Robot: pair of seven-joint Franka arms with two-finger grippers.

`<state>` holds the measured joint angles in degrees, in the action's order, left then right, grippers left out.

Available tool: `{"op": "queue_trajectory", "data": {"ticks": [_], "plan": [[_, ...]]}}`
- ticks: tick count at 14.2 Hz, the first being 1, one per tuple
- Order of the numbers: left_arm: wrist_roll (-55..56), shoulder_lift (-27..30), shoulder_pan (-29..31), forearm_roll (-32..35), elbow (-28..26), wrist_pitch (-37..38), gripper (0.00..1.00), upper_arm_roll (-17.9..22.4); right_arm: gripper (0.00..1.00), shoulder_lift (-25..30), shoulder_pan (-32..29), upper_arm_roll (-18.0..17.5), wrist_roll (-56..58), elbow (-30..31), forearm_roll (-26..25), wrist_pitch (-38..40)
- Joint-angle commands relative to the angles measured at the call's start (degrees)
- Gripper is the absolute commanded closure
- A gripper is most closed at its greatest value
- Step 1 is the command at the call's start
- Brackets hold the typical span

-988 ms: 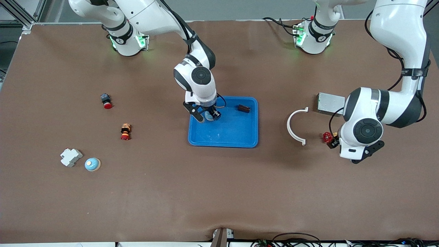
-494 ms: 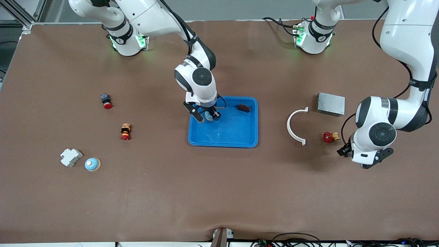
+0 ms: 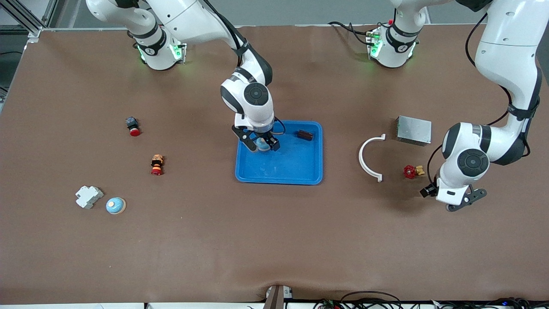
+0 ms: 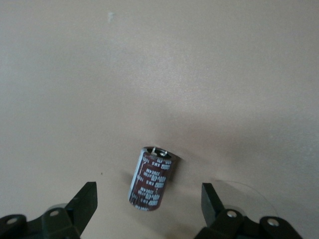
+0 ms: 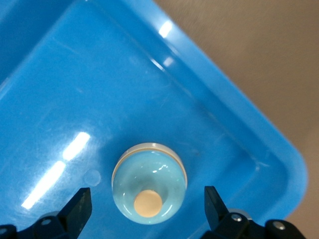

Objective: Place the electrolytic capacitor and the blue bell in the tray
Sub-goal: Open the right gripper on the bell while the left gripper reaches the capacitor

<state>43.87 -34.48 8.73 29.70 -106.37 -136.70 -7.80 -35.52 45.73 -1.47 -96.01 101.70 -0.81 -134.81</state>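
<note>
The brown-covered table carried everything, clock directions read on the front view with twelve toward the robots' bases. At its centre sat the bright blue shallow rectangular plastic tray. The right gripper hung low over the tray's eleven o'clock corner, its fingers spread wide and clear of the pale blue domed bell with a tan button, which rested on the tray floor between them, gripped by nothing. The left gripper hovered at about four o'clock from the tray, toward the left arm's end of the table, fingers wide apart and holding nothing. Between them, untouched on the bare table, lay the small maroon cylindrical electrolytic capacitor with white print. The grey metal box stood at two o'clock from the white curved plastic clip, with a small red valve handle at four o'clock from that clip. A small dark brown oblong piece lay in the tray's one o'clock corner
</note>
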Motion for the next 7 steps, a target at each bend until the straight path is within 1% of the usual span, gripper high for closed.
{"op": "queue_trajectory", "data": {"ticks": [1, 2, 4, 5, 7], "plan": [[-0.54, -0.93, 0.67, 2.11, -0.59, -2.51, 0.23, -0.37, 0.00, 0.88, -1.08, 0.50, 4.74, -8.85, -3.31, 16.70], [-0.54, -1.02, 0.58, 2.98, -0.85, -3.21, 0.48, -0.37, 0.00, 2.37, -2.65, 0.50, 10.09, -10.19, -3.41, 21.64], [-0.19, -1.02, 0.58, 4.92, -1.47, -4.18, 0.89, -0.46, 0.00, 6.76, -7.38, 0.50, 21.51, -9.68, -3.32, 25.98], [0.24, -0.85, 0.41, 4.93, -1.73, -4.19, 1.00, -0.37, 0.00, 7.91, -10.11, 0.50, 27.22, -9.85, -3.41, 28.61], [2.43, 1.51, -0.03, 4.93, -2.79, -2.61, 1.00, -0.72, 0.00, 10.37, -16.08, 0.59, 38.30, -9.59, -3.58, 30.91]]}}
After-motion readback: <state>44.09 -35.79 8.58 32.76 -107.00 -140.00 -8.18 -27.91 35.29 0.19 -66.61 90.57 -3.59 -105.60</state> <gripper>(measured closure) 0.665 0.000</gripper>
